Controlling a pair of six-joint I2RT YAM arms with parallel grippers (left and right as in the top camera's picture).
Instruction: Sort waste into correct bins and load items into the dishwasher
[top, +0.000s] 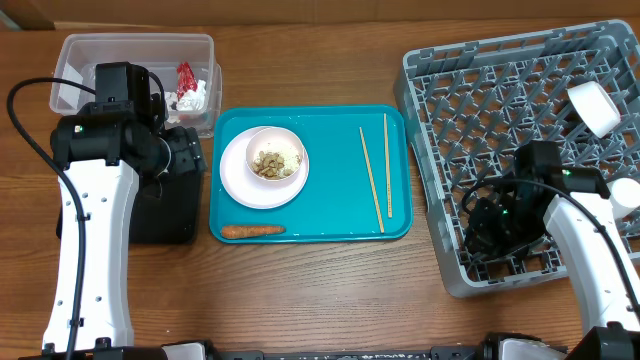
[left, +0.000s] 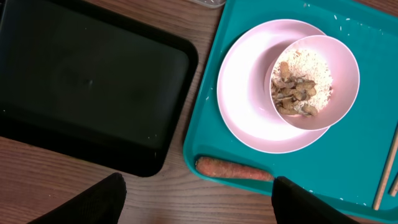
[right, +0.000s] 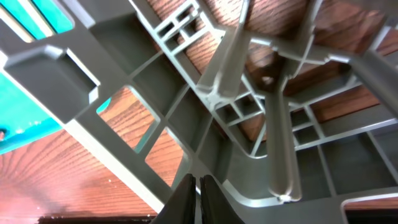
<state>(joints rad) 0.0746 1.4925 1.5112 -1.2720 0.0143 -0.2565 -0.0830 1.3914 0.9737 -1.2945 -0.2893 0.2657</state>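
- Left wrist: left gripper (left: 199, 208) gapes wide, empty; carrot stick (left: 233, 169) lies just ahead of it.
- Right gripper (right: 194, 198) sits pinched shut on the dish rack's thin wall, lattice just ahead.

Brown wood-grain table (top: 330, 290) fills the view; beyond the table's far edge, a paler tan band (top: 300, 12); along its near edge, a dark strip (top: 350, 352); light even, shadows soft.

Teal serving tray (top: 320, 215), pale pink plate (top: 238, 182), black tray (left: 87, 81), orange stick (top: 252, 231), grey lattice rack (top: 470, 110)
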